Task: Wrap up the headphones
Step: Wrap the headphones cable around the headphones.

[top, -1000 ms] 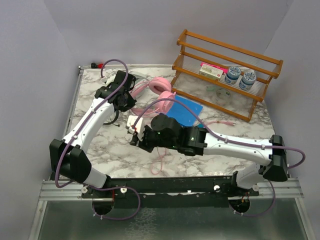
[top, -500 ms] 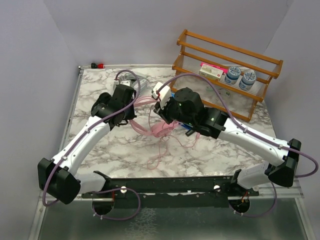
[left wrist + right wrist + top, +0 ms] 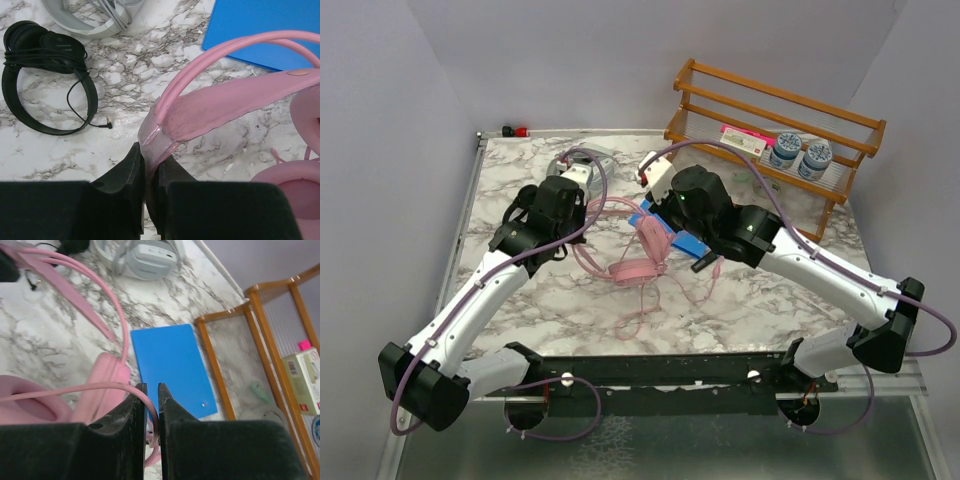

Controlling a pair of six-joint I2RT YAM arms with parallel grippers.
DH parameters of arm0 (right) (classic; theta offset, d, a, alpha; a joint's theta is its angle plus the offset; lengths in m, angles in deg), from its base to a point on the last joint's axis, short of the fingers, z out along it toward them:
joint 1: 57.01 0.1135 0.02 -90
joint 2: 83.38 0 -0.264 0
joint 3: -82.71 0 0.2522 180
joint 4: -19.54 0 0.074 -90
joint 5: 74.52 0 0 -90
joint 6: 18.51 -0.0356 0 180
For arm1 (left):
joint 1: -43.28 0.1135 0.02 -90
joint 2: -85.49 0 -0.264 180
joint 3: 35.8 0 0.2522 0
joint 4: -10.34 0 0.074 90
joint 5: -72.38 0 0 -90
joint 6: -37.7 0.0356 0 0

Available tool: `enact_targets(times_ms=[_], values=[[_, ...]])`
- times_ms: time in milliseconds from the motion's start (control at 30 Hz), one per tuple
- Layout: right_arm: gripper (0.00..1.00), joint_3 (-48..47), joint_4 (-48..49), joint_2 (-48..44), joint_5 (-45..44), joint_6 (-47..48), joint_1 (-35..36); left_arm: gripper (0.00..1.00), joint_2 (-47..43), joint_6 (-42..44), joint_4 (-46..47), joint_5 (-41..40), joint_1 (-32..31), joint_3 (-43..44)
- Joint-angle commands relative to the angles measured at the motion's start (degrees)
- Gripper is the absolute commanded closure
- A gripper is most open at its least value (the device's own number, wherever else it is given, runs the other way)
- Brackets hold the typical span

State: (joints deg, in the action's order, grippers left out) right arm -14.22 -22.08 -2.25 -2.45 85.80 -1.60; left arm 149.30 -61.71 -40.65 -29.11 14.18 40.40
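White arms (image 3: 485, 285), black fingers (image 3: 125, 175), seemingly purple cables (image 3: 600, 403).

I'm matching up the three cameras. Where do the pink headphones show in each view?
Top external: pink headphones at the centre of the picture.
Left wrist: pink headphones, band running from bottom centre to the right edge.
Right wrist: pink headphones, earcup lower left, band arching from the top left.
Shared landmark: the blue sheet, right beside them in all three.
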Motion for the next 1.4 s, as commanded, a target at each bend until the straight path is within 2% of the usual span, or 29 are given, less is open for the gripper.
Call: enact_targets(times_ms=[0,167,267,400,567,667,800,933,1000,1100,1233,1367], values=[[0.87,0.5,-1.3,1.5,-11.0,2.7,-1.4,1.00,-0.7,3.6,1.6,-0.5,-0.1,2.5],[0.88,2.4,2.3,3.2,-17.3,4.0,-1.9,1.00,0.0,5.2,0.1,-0.3,-0.1,3.2],[0.83,3.3,4.7,4.7,-16.8,4.2,-3.2,1.00,-0.5,7.2,-0.9,8.1,-0.1,3.6],[0.82,4.0,7.6,6.1,-11.5,1.9,-7.1,1.00,-0.7,7.1,-1.7,15.8,-0.1,4.1],[0.81,8.0,14.7,6.0,-3.6,-2.4,-12.2,1.00,-0.7,5.8,-4.0,13.4,-0.1,6.5],[0.81,11.4,19.4,6.0,-0.1,-5.3,-15.1,1.00,-0.8,4.5,-5.7,14.5,-0.1,9.2],[0.82,15.8,25.1,5.9,5.2,-9.2,-19.1,1.00,-1.2,2.3,-7.0,22.1,0.0,13.0],[0.81,20.5,32.7,4.5,11.5,-11.3,-21.5,1.00,-0.8,1.0,-7.5,33.2,0.0,16.3],[0.76,22.7,35.7,3.7,13.8,-12.6,-22.8,1.00,-0.1,0.6,-8.3,37.4,0.0,18.1],[0.60,24.0,37.0,3.7,15.2,-15.5,-25.0,1.00,0.3,-0.1,-9.4,36.8,0.0,20.1],[0.58,22.7,34.9,5.6,13.3,-19.4,-27.7,1.00,-0.7,-0.5,-9.5,34.3,0.0,21.1],[0.51,22.0,34.9,7.0,9.6,-21.7,-29.3,1.00,-0.3,-1.1,-9.6,39.7,0.0,21.8]])
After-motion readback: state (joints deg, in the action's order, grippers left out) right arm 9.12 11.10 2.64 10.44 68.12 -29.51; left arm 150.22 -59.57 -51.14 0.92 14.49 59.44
